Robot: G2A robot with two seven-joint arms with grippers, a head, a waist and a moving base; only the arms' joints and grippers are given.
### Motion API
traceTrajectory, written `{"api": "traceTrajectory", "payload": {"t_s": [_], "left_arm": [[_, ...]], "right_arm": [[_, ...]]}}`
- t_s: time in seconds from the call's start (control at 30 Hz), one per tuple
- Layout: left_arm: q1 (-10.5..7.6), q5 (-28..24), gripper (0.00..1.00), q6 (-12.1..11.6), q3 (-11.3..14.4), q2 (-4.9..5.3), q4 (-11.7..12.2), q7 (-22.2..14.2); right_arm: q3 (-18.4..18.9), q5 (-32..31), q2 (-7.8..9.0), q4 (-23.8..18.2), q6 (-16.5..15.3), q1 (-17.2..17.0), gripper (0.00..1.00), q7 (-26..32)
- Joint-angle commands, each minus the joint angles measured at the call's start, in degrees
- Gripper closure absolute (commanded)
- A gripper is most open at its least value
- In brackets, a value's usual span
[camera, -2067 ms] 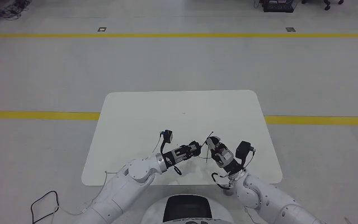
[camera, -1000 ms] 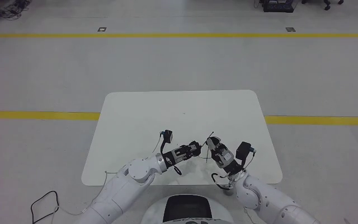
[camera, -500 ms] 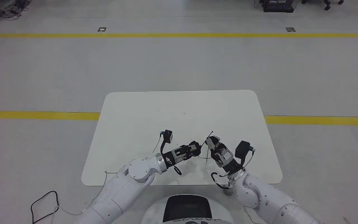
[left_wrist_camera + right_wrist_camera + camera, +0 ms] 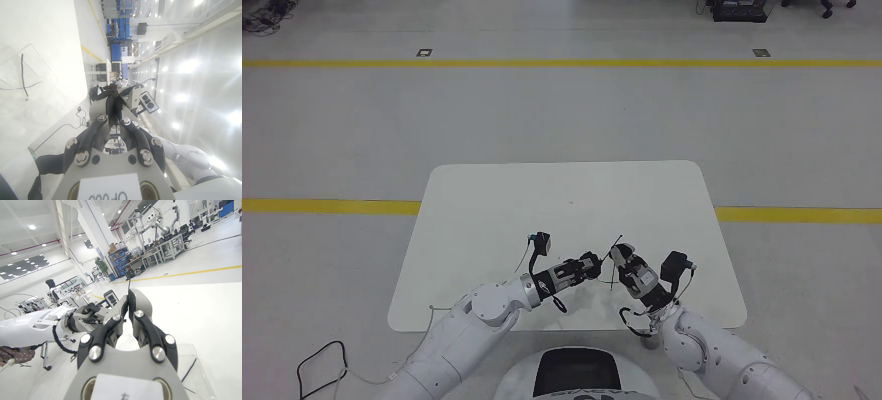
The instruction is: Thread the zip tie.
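A thin black zip tie (image 4: 129, 285) stands up from my right gripper (image 4: 128, 298), which is shut on it. In the top view the zip tie (image 4: 617, 252) is a fine dark line rising from the right gripper (image 4: 622, 263) over the table's front middle. My left gripper (image 4: 589, 265) sits close beside it, tips almost meeting. In the left wrist view the left gripper (image 4: 113, 106) is shut, with a dark strip pinched between its pads and the right gripper's fingers (image 4: 95, 92) just beyond. What exactly lies at the meeting point is hidden.
A clear plastic tray (image 4: 47, 62) on the white table (image 4: 572, 200) holds spare black zip ties (image 4: 23, 73); its corner (image 4: 196, 351) also lies beside my right wrist. Table edges run near both arms at the front.
The right arm has crept a touch toward the left gripper. Otherwise nothing has visibly changed.
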Motion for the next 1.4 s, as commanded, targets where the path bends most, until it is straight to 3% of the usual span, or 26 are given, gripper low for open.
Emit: {"api": "traceTrajectory", "payload": {"t_s": [0.0, 0.37, 0.57, 0.67, 0.8, 1.1, 1.37], "left_arm": [[0.05, -0.1, 1.0, 0.4, 0.2, 0.0, -0.3, 0.2], [-0.53, -3.0, 1.0, 1.1, 0.2, 0.29, 0.4, -3.8], [-1.3, -6.6, 1.0, 2.2, -1.1, 1.0, 1.4, -11.0], [-1.42, -7.8, 1.0, 2.6, -1.5, 1.24, 1.5, -12.7], [-1.52, -7.3, 1.0, 2.3, -1.0, 1.26, 1.1, -12.6], [-1.42, -7.1, 1.0, 2.8, -0.7, 1.2, 0.5, -11.8], [-0.99, -7.9, 1.0, 3.0, -0.5, 1.54, -0.5, -12.9]], "right_arm": [[-0.1, 0.2, 0.04, 0.3, 0.0, 0.0, 1.0, -0.1], [-0.5, 0.0, 0.87, -0.4, 0.0, 0.0, 1.0, -1.8], [-1.8, 0.2, 3.39, -2.7, 0.0, 0.2, 1.0, -3.7], [-3.4, 1.0, 4.96, -4.0, 0.0, 0.9, 1.0, -4.1], [-5.4, 2.1, 6.49, -4.8, 0.0, 2.1, 1.0, -3.9], [-5.2, 2.1, 6.44, -4.9, 0.2, 2.1, 1.0, -3.4], [-4.6, -2.1, 6.6, -4.5, 0.0, 1.2, 1.0, -5.4]]}}
